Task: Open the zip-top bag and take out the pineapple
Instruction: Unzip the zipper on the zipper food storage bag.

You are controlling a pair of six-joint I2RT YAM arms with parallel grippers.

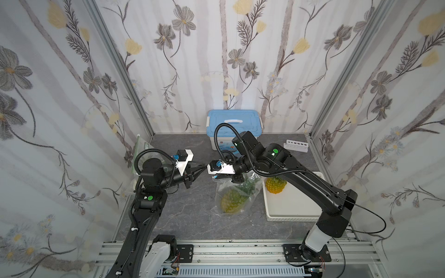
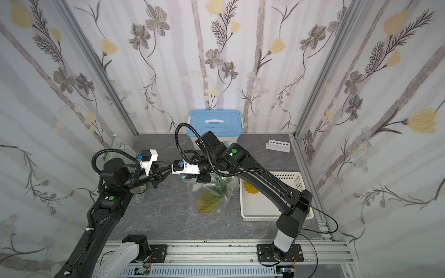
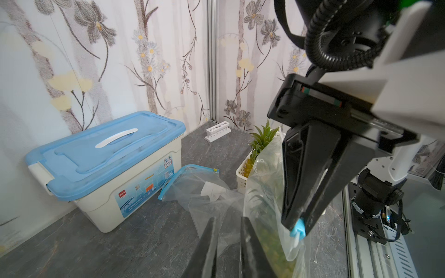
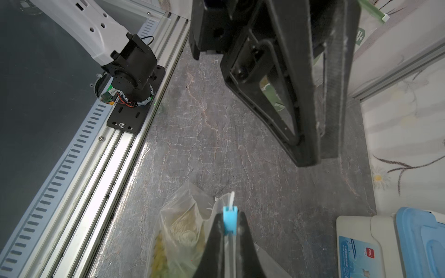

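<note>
Blue zipper slider [image 4: 230,220] of the zip-top bag [image 1: 231,192] is clamped by the right claw [image 3: 298,227]; the pineapple [image 1: 232,204] is enclosed inside. The left claw [image 3: 228,220] is held slightly apart, empty.

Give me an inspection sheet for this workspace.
Surface: grey stone-patterned table, bare around the bag.
Job's things: zip-top bag held up by its blue slider; pineapple inside it, leaves toward the top.
Clutter: second pineapple in white basket; blue-lidded box; tube rack; another clear bag beside the box.
Tools: right tool shut on the slider; left tool slightly open, empty, close by.
Cables: corrugated conduit loops over each wrist; thin cable trails near the right arm.
Surroundings: floral walls; aluminium rail in front.
</note>
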